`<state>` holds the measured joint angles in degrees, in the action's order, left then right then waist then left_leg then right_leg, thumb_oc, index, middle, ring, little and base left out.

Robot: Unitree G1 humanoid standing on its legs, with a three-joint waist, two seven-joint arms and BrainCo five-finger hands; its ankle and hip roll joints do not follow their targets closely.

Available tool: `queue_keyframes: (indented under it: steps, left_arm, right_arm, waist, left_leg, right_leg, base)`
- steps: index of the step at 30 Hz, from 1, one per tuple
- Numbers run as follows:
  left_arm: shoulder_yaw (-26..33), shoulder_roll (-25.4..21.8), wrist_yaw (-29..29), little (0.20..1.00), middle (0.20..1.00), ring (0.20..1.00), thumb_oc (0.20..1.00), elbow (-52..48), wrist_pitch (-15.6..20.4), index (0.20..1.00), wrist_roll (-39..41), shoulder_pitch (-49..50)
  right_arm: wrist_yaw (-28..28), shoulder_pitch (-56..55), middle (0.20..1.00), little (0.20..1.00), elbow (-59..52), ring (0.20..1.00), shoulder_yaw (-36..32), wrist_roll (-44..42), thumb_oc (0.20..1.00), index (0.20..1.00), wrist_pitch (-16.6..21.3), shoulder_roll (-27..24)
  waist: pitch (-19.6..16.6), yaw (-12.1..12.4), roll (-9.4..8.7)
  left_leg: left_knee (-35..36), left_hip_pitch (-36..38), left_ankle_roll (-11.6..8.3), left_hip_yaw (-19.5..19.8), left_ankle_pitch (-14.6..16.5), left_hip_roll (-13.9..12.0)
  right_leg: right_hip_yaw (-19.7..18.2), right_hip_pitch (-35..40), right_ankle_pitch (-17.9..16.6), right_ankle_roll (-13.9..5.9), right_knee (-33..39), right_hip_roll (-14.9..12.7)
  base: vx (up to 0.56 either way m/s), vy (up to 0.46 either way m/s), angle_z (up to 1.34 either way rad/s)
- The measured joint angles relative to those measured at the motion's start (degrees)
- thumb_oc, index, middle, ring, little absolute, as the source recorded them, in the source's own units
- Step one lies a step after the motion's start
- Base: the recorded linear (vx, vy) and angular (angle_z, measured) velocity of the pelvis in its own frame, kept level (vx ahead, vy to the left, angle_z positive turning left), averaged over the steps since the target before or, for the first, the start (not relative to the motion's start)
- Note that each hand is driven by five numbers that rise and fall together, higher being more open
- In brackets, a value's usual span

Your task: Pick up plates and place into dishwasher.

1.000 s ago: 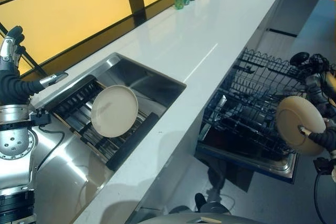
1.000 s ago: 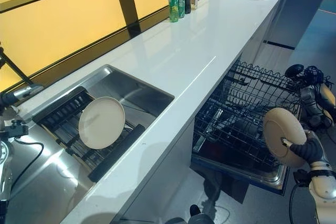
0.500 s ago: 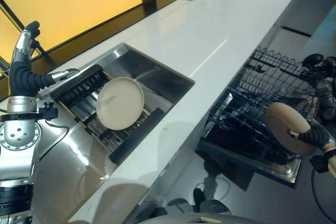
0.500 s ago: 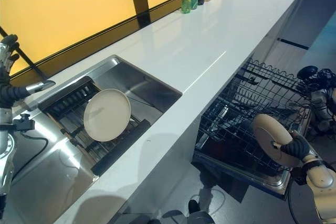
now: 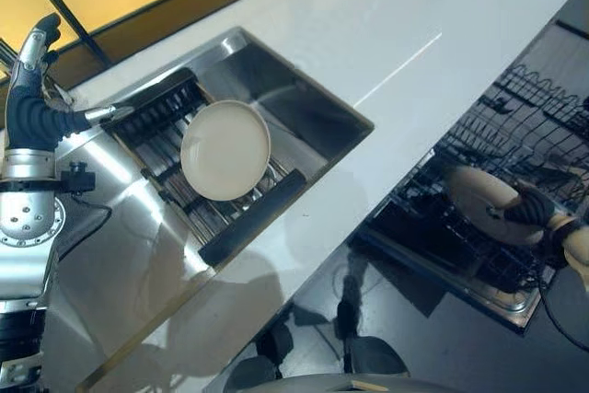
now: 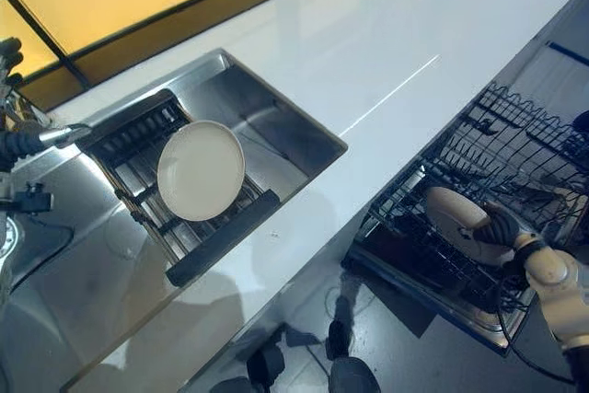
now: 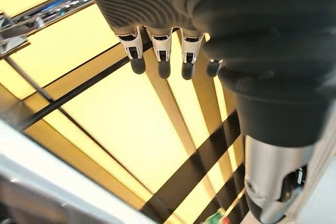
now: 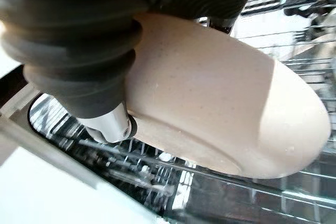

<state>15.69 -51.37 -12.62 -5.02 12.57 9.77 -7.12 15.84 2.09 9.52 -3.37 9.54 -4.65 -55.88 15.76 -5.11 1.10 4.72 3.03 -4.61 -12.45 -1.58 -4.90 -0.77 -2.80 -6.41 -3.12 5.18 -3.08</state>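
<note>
Plate (image 6: 453, 213) in the right hand (image 6: 502, 225), pinched by its rim, has dropped from beside the dishwasher rack (image 6: 515, 149) to just over its wires, so placing looks close. Farther off, a second plate (image 6: 201, 170) waits in the sink rack (image 6: 138, 131). Beyond, the left hand (image 5: 29, 89) stays raised, fingers relaxed.

Plate (image 5: 225, 151) in sink (image 5: 317, 108), left of dishwasher rack (image 5: 543, 126)

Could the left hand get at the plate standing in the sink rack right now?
Probably yes: the left hand is raised and holds nothing, and the plate in the sink rack stands uncovered, with nothing between them.
</note>
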Motion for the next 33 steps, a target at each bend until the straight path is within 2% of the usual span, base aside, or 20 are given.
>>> queue_keyframes:
  steps: [4,6,13,18,27,28,29,33]
  left_arm:
    - [-1.18,-1.79,-1.59,1.000,1.000,1.000,1.000,1.42,-0.01,1.000,0.00,-3.31]
    - [-1.22,-2.39,-2.47,1.000,1.000,1.000,1.000,1.83,0.00,1.000,-0.01,-3.98]
    - [-3.03,-3.05,-5.15,1.000,1.000,1.000,1.000,1.90,0.23,1.000,-0.07,-5.85]
    - [-5.38,-3.61,-6.08,1.000,1.000,1.000,1.000,2.20,0.43,1.000,-0.06,-7.43]
    - [-7.74,-3.94,-7.16,1.000,1.000,1.000,1.000,2.28,0.40,1.000,0.00,-10.11]
    - [-7.74,-3.94,-7.16,1.000,1.000,1.000,1.000,2.27,0.32,1.000,0.03,-10.15]
    - [-7.73,-3.95,-7.16,1.000,1.000,1.000,1.000,2.27,0.25,1.000,0.05,-10.23]
    - [-7.69,-3.95,-7.13,1.000,1.000,1.000,1.000,2.27,0.19,1.000,0.05,-10.27]
  right_arm:
    - [1.19,4.95,0.200,0.200,3.65,0.200,2.23,-0.02,0.200,0.200,0.30,-1.55]
    - [1.66,6.96,0.200,0.200,5.27,0.200,3.36,0.00,0.200,0.200,0.73,-1.99]
    - [3.88,13.56,0.200,0.200,10.55,0.200,6.85,-0.16,0.200,0.200,3.13,-3.77]
    - [4.05,17.70,0.200,0.200,13.40,0.200,11.14,-0.20,0.200,0.200,5.90,-5.77]
    - [2.35,20.69,0.200,0.200,17.53,0.200,14.37,-1.25,0.200,0.200,7.17,-6.09]
    - [1.51,20.66,0.514,0.514,17.42,0.514,14.59,-1.25,0.514,0.514,7.16,-6.16]
    - [0.75,20.51,1.000,1.000,17.07,1.000,14.58,-1.26,1.000,1.000,7.16,-6.22]
    - [-3.03,18.43,1.000,1.000,16.42,1.000,13.68,-0.48,1.000,1.000,6.23,-6.17]
  waist:
    - [3.04,1.10,0.46]
    - [4.55,1.40,0.75]
    - [9.06,1.52,3.03]
    - [9.60,1.53,3.36]
    - [9.67,1.71,3.24]
    - [9.68,1.72,3.22]
    - [9.69,1.71,3.20]
    - [9.77,1.69,3.06]
  left_leg:
    - [-0.81,-1.96,-0.21,0.11,-0.12,-0.40]
    - [-1.34,-2.67,-0.46,0.12,0.03,-0.76]
    - [-2.35,-4.63,-0.68,0.69,0.12,-1.00]
    - [-2.80,-5.95,-0.68,0.84,0.11,-1.03]
    - [-3.19,-6.75,-0.77,2.07,0.06,-0.91]
    - [-3.19,-6.74,-0.78,2.11,0.06,-0.91]
    - [-3.19,-6.73,-0.78,2.14,0.06,-0.91]
    - [-3.22,-6.60,-0.78,2.23,0.06,-0.88]
  right_leg:
    - [0.35,-1.67,-0.54,0.59,-0.02,0.16]
    - [1.67,-2.33,-0.78,0.94,-0.02,0.25]
    - [3.47,-3.81,-1.23,1.46,-0.05,0.29]
    - [3.84,-5.10,-1.66,1.70,-0.05,0.27]
    - [4.57,-5.29,-1.87,1.77,-0.05,0.21]
    - [4.60,-5.25,-1.88,1.77,-0.05,0.20]
    - [4.62,-5.21,-1.89,1.76,-0.06,0.20]
    - [4.69,-4.97,-1.92,1.79,-0.07,0.25]
  base:
    - [-0.06,-0.121,-0.03]
    - [-0.05,-0.082,-0.07]
    - [-0.06,-0.027,-0.01]
    - [-0.05,-0.021,-0.02]
    - [-0.02,-0.002,0.04]
    - [0.00,0.000,0.00]
    - [0.00,0.000,0.00]
    - [0.01,0.006,0.01]
